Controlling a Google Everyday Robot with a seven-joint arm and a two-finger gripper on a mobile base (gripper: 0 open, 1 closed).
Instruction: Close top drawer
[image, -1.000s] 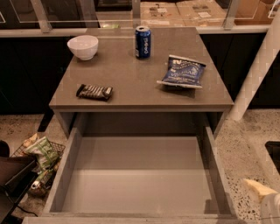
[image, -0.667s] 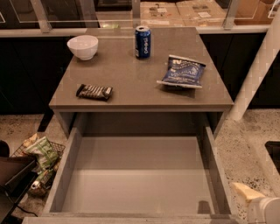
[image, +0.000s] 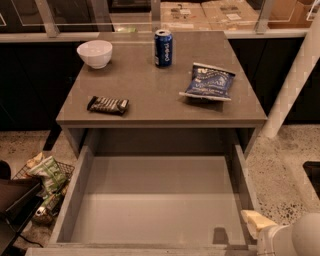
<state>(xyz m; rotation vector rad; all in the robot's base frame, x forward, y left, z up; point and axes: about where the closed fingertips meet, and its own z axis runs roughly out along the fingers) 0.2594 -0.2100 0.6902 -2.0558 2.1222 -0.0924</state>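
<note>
The top drawer (image: 155, 200) is pulled far out from under the grey counter. It is a wide, deep grey box with a plain, empty inside. Its front panel and handle are cut off at the bottom edge of the view. My gripper (image: 257, 221) comes in at the bottom right. One pale fingertip lies over the drawer's front right corner, with the white wrist behind it.
On the counter (image: 160, 107) stand a white bowl (image: 95, 53), a blue soda can (image: 163, 48), a blue chip bag (image: 209, 82) and a dark snack bar (image: 107, 104). A wire basket of snack bags (image: 45, 182) sits on the floor at left. A white post (image: 295, 80) stands at right.
My gripper has moved left and down from the bottom right corner, toward the drawer's front right corner. The drawer has not moved.
</note>
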